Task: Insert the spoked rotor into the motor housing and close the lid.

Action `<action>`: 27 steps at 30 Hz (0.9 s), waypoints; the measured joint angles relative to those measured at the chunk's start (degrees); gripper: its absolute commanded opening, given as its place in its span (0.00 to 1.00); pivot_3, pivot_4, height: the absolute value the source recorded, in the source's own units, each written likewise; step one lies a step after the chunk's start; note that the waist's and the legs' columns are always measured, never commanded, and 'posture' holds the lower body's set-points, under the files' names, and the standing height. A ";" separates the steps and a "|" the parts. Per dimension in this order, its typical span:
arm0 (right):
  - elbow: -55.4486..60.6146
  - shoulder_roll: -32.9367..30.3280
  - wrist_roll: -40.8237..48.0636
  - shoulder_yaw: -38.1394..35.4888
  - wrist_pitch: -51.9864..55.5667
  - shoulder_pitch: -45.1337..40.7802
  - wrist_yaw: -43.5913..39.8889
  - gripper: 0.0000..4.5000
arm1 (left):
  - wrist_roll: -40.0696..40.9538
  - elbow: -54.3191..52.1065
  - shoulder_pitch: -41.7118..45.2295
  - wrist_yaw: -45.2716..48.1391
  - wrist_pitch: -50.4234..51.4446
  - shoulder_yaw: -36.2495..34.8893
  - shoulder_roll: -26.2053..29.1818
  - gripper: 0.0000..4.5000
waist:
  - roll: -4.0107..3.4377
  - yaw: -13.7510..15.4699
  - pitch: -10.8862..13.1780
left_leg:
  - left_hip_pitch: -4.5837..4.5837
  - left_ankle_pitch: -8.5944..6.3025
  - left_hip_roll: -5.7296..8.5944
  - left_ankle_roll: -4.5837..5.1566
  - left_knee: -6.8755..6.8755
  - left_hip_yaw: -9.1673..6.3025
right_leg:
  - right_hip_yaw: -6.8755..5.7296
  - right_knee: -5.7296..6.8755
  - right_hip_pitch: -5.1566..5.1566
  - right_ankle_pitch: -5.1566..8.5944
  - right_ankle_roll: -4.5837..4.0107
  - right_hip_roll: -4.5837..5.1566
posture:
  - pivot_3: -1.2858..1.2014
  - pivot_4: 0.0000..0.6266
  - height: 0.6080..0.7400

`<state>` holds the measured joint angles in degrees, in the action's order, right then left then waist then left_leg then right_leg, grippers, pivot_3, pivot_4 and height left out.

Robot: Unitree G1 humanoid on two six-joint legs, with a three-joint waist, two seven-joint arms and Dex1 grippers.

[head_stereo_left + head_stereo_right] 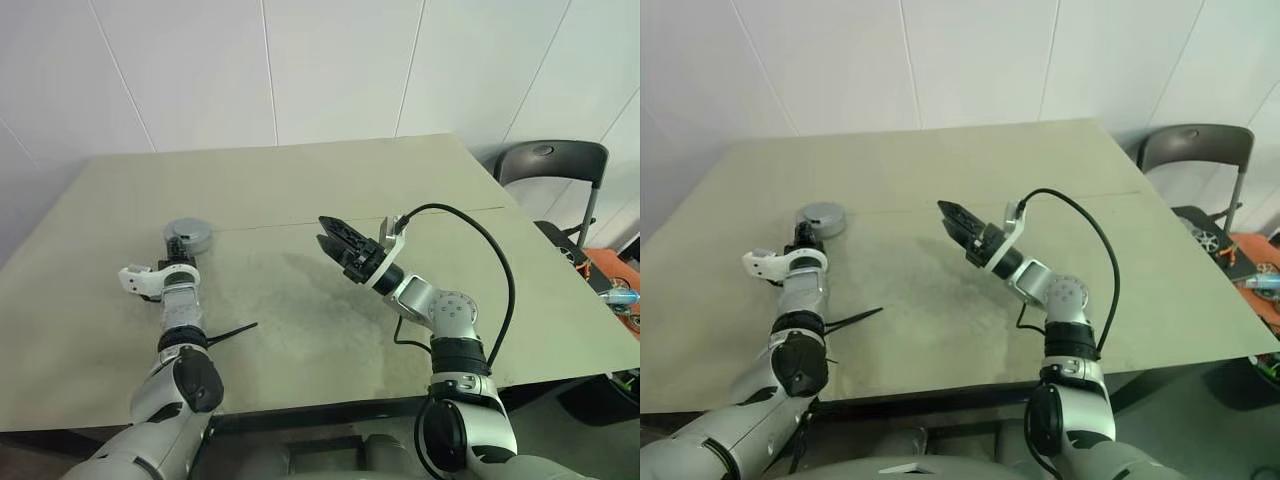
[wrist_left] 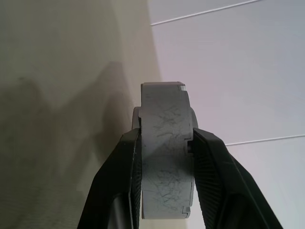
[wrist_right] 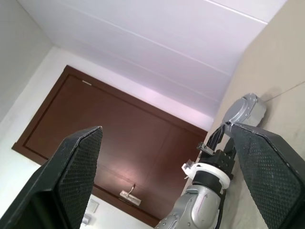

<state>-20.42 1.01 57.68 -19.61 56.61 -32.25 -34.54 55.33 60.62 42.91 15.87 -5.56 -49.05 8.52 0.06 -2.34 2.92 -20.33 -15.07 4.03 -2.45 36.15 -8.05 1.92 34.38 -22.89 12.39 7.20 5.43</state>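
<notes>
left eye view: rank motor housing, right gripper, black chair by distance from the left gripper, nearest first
1. motor housing: clamped between the left gripper fingers, on the table's left side.
2. right gripper: open, raised over the middle of the table, to the robot's right of the left gripper.
3. black chair: beyond the table's far right corner.

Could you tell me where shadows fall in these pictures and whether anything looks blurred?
Left eye view: a soft shadow lies on the table beneath the right gripper. Left wrist view: dim shadows on the tabletop beside the motor housing, whose scratches show sharply. Right wrist view: the fingers look soft.
</notes>
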 measured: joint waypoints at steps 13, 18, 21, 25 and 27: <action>0.01 -0.10 -0.01 0.07 0.00 0.01 0.00 1.00 | -4.43 2.49 0.82 -5.14 -5.72 1.03 0.64 0.84 | -0.12 -0.54 -0.19 | 0.39 0.00 -0.02 0.00 -0.05 0.22 | 0.28 0.14 0.17 0.01 0.03 -0.05 | 0.52 0.00 1.00; 0.01 -0.07 -0.02 0.29 0.02 0.02 0.00 1.00 | -7.41 3.50 0.72 -11.92 -10.40 1.39 2.03 0.99 | -0.33 -2.64 -0.52 | 1.06 -0.03 -0.06 0.00 -0.27 0.31 | 0.69 0.12 0.58 0.15 0.25 -0.27 | 0.52 0.00 1.00; 0.01 -0.23 -0.02 0.18 0.02 0.04 0.00 1.00 | -9.47 3.85 -0.20 -15.62 -13.05 2.07 2.95 0.99 | -0.50 -4.36 -0.69 | 1.12 -0.04 -0.19 0.00 -0.29 0.31 | 0.77 0.16 0.56 0.14 0.24 -0.39 | 0.52 0.00 1.00; 0.01 -0.29 -0.03 0.17 0.01 0.06 0.00 1.00 | -15.33 4.26 -2.14 -21.22 -16.92 5.68 4.12 0.99 | -0.51 -5.42 -0.74 | 1.17 -0.04 -0.43 0.00 -0.55 0.37 | 0.82 0.21 0.54 0.14 0.23 -0.51 | 0.52 0.00 1.00; 0.01 -0.33 -0.10 0.20 -0.11 0.06 0.01 1.00 | -17.87 4.65 -2.62 -22.64 -17.35 7.41 5.22 0.99 | -0.50 -5.41 -0.74 | 1.28 -0.05 -0.59 -0.01 -0.55 0.37 | 0.81 0.21 0.38 0.09 0.15 -0.74 | 0.52 0.00 1.00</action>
<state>-20.41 0.68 57.57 -19.41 56.51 -32.19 -34.53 37.46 65.27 40.30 -6.77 -22.92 -41.64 13.74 -0.44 -7.74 2.18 -19.04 -15.12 3.44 -2.47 35.60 -7.68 2.74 34.60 -22.51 12.48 7.35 4.69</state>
